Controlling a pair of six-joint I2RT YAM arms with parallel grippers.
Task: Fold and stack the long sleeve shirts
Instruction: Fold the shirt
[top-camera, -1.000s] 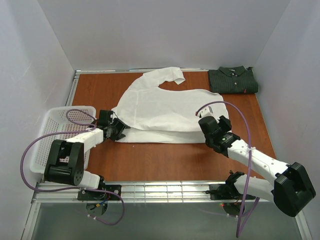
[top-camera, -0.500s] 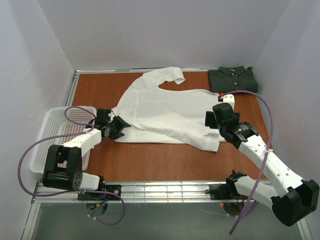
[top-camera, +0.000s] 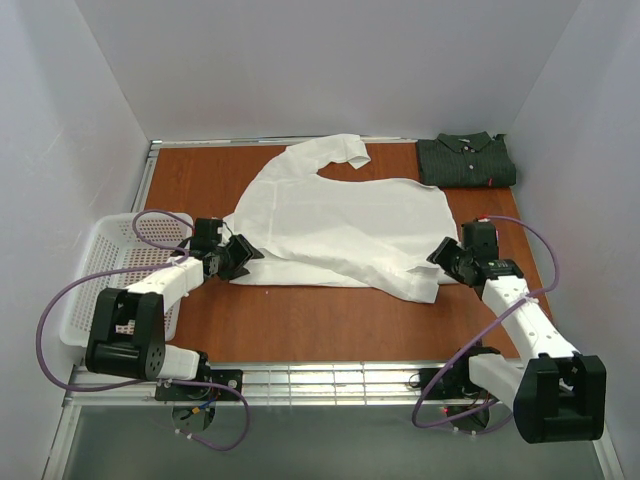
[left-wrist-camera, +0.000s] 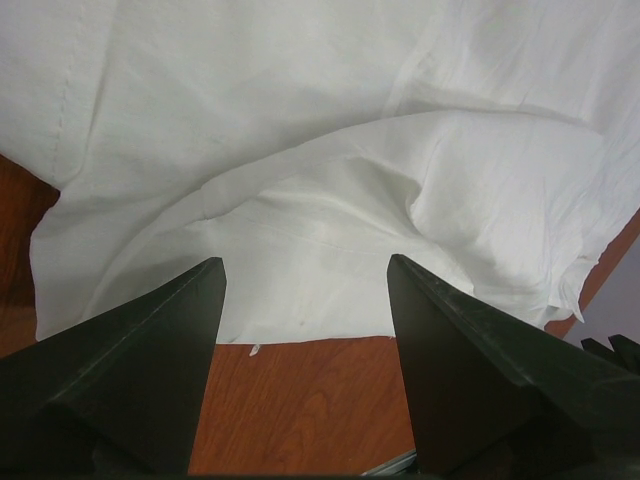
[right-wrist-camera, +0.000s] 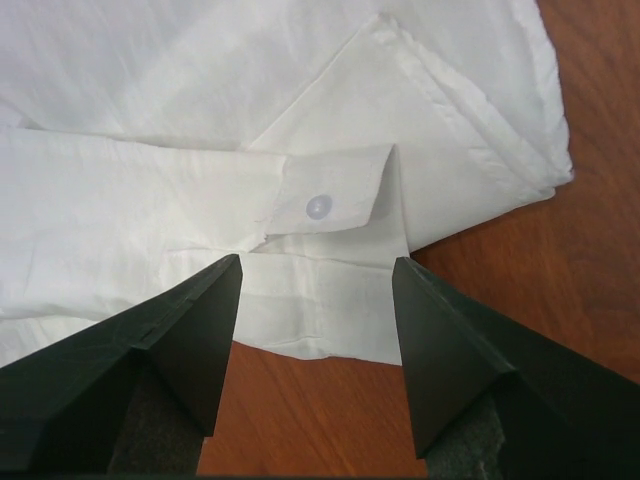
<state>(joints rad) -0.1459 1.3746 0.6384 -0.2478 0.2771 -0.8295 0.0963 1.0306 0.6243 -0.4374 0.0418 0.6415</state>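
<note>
Since a second ago my right pincer (top-camera: 450, 260) has swung off the white shirt (top-camera: 340, 215) and out to its near right corner. It has left a sleeve laid across the body. My left pincer (top-camera: 240, 256) has hardly shifted at the shirt's near left corner. Both pincers stand wide with nothing between the fingers. Through the right wrist camera the buttoned cuff (right-wrist-camera: 330, 200) lies flat just ahead of my tips, and through the left I see a wide stretch of the white shirt, its hem (left-wrist-camera: 300, 325) and some bare table (left-wrist-camera: 300, 420).

I judge I let go there so the sleeve stays tucked inside the shirt's outline. The other sleeve reaches out past the shirt's far edge, not yet folded in.

With one pincer at each near corner, I could take the hem at both ends and carry it away from me in one even fold. The right corner is doubled over, so a shallow pinch could catch only the top layer.

The dark shirt (top-camera: 466, 160) sits folded beyond the white shirt's far right corner, apart from it and ready for stacking. The basket (top-camera: 100, 250) stands left of the white shirt.
</note>
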